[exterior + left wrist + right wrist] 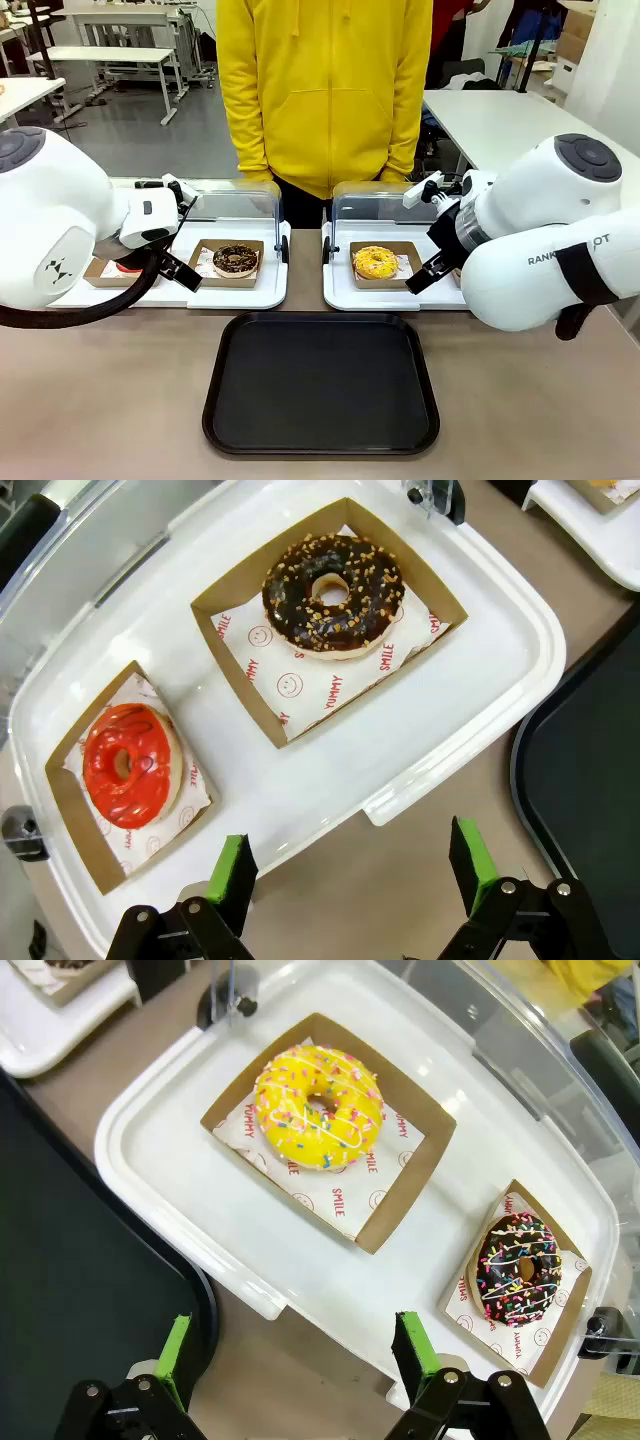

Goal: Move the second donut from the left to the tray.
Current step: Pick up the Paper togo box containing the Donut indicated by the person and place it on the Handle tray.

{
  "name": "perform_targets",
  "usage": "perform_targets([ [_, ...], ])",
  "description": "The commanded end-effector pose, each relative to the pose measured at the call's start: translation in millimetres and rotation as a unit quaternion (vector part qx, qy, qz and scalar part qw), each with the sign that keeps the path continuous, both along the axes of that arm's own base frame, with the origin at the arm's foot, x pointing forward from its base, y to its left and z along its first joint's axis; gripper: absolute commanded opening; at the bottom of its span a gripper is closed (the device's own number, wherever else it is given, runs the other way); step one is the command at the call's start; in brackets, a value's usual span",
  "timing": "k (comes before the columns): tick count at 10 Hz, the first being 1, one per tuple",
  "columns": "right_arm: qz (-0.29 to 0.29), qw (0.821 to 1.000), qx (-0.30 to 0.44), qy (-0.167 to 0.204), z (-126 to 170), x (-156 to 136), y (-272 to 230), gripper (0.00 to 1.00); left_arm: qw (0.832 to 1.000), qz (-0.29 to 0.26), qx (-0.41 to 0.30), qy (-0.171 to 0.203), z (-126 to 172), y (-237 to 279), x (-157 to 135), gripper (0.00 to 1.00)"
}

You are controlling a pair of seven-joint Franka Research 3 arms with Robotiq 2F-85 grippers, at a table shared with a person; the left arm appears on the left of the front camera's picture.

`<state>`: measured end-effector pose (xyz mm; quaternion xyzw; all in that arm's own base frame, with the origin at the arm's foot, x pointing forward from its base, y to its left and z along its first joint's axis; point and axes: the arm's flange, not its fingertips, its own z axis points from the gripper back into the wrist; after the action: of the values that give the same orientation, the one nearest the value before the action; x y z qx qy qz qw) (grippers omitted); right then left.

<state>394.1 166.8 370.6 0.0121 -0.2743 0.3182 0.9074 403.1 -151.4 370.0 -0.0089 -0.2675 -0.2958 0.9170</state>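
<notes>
Chocolate-brown with light crumbs, the second donut from the left (333, 597) sits in its cardboard holder (243, 675) on a white display tray (480, 680), beside the red donut (128, 765). We have not picked it up yet, so we think we are at the very start. Our left gripper (350, 865) hangs over that tray's near edge, looking down, green fingers (232, 880) wide apart and empty. Next we must reach over the donut, come down and squeeze gently. Our right gripper (295, 1345) is apart and empty too. The black tray (320, 385) lies between our two arms.
</notes>
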Motion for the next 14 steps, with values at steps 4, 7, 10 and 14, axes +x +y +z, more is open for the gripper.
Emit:
perform_targets([
  [4,0.0,1.0,0.0,0.0,0.1,0.0,0.0,1.0,1.0,0.0,0.0,0.0,0.1,0.0,0.0,1.0],
  [7,0.0,1.0,0.0,0.0,0.1,0.0,0.0,1.0,1.0,0.0,0.0,0.0,0.1,0.0,0.0,1.0],
  [10,0.0,1.0,0.0,0.0,0.0,0.0,0.1,1.0,1.0,0.0,0.0,0.0,0.0,0.0,0.0,1.0],
  [14,-0.004,0.996,0.078,-0.037,143.7,16.3,-56.2,1.0,0.994,-0.061,-0.079,0.036,115.6,51.8,34.5,1.0],
])
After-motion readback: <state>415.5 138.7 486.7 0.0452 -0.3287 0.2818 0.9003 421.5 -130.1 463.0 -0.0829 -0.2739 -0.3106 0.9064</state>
